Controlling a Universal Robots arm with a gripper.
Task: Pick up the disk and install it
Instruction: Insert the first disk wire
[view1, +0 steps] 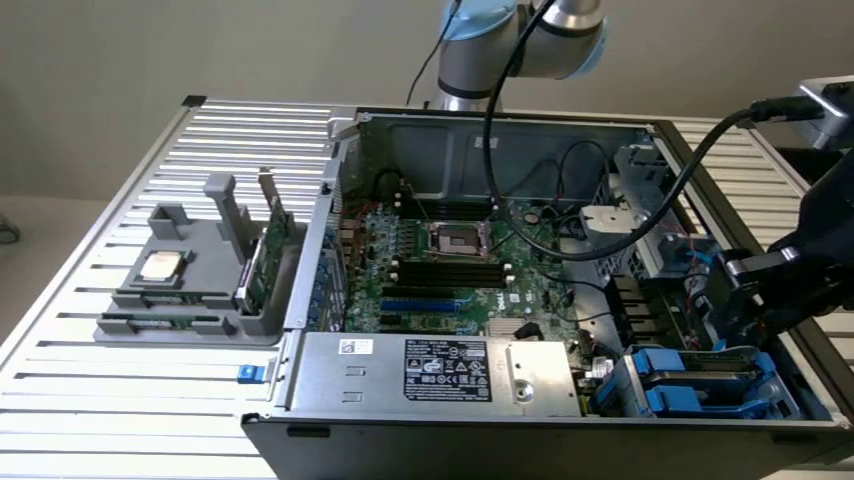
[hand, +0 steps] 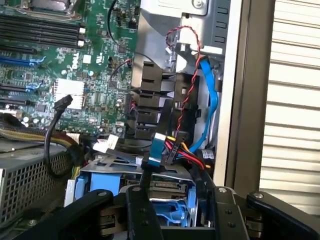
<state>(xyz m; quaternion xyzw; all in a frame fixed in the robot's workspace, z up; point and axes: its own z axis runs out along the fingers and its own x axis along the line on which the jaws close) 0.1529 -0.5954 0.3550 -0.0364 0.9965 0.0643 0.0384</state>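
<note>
Wide on the exterior view: open grey metal computer case (view1: 467, 150) on a silver slatted table (view1: 120, 400), green motherboard (view1: 441, 270) exposed inside. At the exterior view's left, outside the case, a grey plastic parts holder (view1: 187, 300) with a small square silver chip (view1: 162, 265) and an upright green circuit card (view1: 274, 255). At the lower right of that frame, black tool (view1: 750, 305) just over the drive bay in the case's corner. Beneath it, down in the bay, the silver hard disk in its blue plastic bracket (view1: 707, 372).

Closer in on the wrist view, and not made out from outside: the disk's connector edge (hand: 167, 188) turned toward the motherboard. Near that edge, a blue cable plug with red, yellow and black wires (hand: 160, 150); plugged in or not, cannot tell. Along the case wall, a twisted red-and-black wire pair (hand: 192, 75) and a flat blue cable (hand: 212, 100). Tool (hand: 179, 212) close against the bracket; clamped on it or free of it, cannot tell.
</note>
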